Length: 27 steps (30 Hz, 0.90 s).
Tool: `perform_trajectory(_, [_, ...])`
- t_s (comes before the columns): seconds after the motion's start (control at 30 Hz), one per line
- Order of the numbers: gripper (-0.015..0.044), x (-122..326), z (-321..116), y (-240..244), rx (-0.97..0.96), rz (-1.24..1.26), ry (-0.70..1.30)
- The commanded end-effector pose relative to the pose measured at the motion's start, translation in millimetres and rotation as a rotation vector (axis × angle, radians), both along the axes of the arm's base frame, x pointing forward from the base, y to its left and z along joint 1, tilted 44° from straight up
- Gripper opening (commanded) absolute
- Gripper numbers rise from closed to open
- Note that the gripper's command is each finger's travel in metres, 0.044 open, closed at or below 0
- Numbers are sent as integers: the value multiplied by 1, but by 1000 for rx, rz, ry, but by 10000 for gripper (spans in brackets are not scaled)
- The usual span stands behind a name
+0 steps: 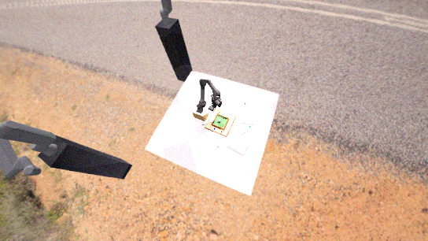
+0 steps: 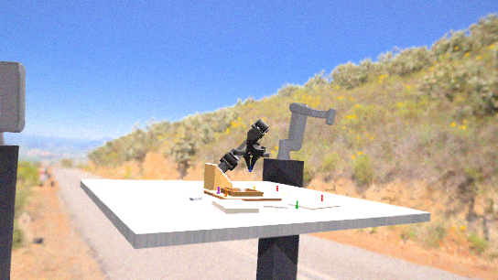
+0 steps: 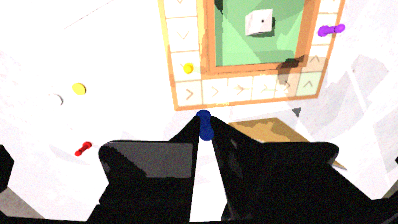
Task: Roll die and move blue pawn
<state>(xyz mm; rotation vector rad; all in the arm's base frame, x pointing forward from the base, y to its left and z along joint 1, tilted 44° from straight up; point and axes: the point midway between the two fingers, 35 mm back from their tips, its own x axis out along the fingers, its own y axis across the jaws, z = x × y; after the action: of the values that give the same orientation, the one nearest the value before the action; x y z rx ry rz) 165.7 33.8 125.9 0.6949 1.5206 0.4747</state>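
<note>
My gripper (image 2: 250, 167) (image 3: 204, 120) is shut on the blue pawn (image 2: 250, 169) (image 3: 205, 131) and holds it in the air, well above the table. In the wrist view the pawn appears just outside the corner of the board (image 3: 308, 85) (image 2: 275, 199). The white die (image 3: 253, 24) lies on the green floor of the brown-rimmed tray (image 3: 240, 69) (image 2: 249, 194); one dark pip shows on a face, the others are too blurred to read. A yellow pawn (image 3: 188, 68) stands on an arrow square near that corner. A purple pawn (image 3: 331, 30) (image 2: 219, 189) stands across the tray.
A tan wooden wedge (image 2: 213, 177) (image 3: 270, 130) (image 1: 200, 116) stands beside the board. An orange pawn (image 2: 226, 193) is near the purple one. Off the board are a red pawn (image 3: 83, 149), a yellow disc (image 3: 78, 89), a green pawn (image 2: 297, 205), another red pawn (image 2: 321, 198) and a pale slab (image 2: 235, 208).
</note>
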Motion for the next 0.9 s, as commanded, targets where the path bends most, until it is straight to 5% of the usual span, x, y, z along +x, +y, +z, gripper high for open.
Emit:
perform_trajectory(0.0, [0, -1, -22, 5, 13, -3, 15])
perform_trajectory(0.87, [0, -5, -86, 39, 21, -1, 13])
